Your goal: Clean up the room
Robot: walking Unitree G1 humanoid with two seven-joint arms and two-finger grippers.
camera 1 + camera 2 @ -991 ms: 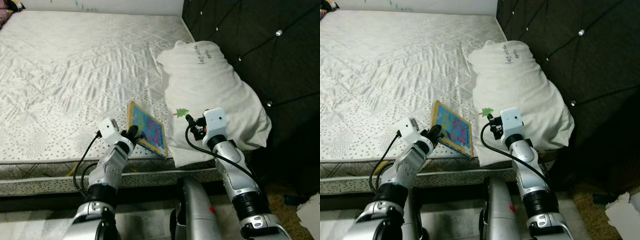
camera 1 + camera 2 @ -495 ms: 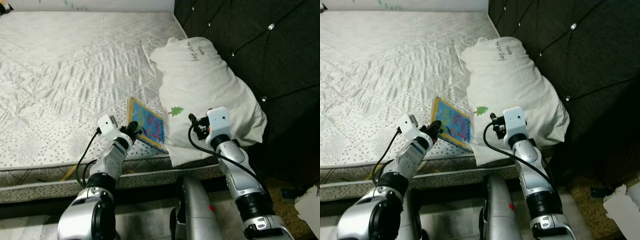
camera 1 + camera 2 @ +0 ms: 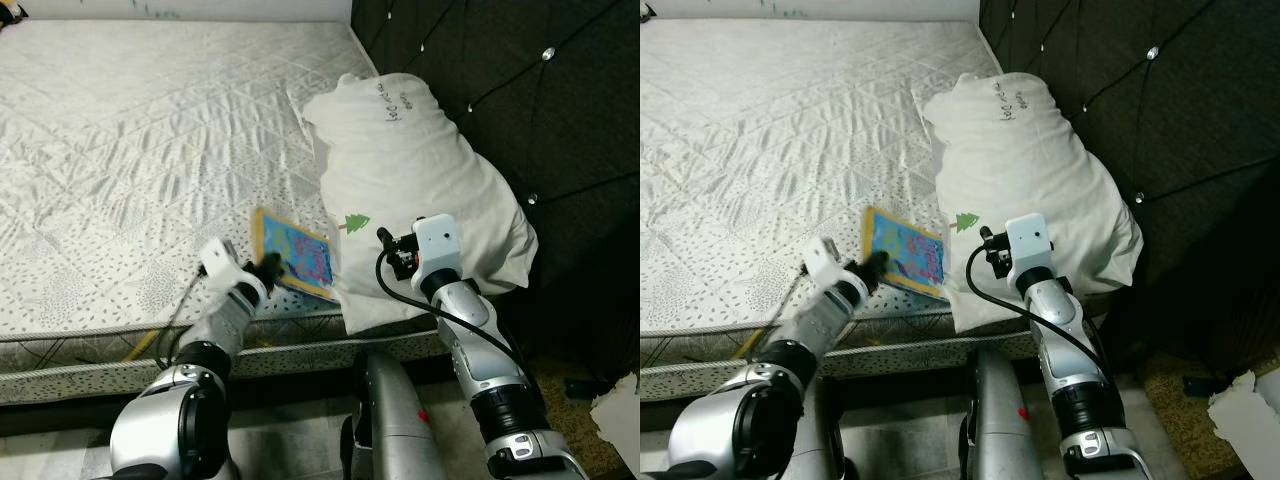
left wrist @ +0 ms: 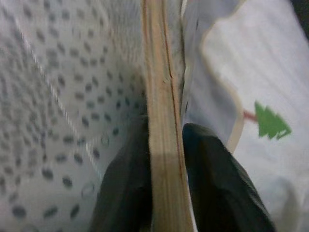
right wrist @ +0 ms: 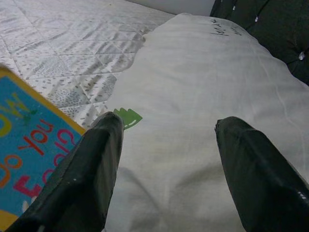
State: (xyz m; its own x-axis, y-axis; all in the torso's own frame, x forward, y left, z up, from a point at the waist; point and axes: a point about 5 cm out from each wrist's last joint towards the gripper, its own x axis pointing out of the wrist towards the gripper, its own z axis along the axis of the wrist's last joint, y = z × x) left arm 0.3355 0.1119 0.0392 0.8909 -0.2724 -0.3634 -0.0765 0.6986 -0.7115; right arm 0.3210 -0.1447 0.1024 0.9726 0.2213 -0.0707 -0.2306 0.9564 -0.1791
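Quilted mattress (image 3: 150,150) in satiny cloth with a slight sheen and a dotted print. Soft, matt off-white cotton-like pillow (image 3: 420,190), creased. Glossy printed cover on a thick cardboard book (image 3: 293,266), raw tan edge. Tufted dark headboard (image 3: 520,90), studded with shiny buttons. Smooth silver arm shells.

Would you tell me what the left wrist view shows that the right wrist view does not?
Left wrist view: the left gripper clamped on the book's edge, one finger on each side. Right wrist view: the right gripper open above the pillow, the book's blue cover with lettering, and the dark headboard. Both show the book, the pillow's green tree print and the dotted mattress.
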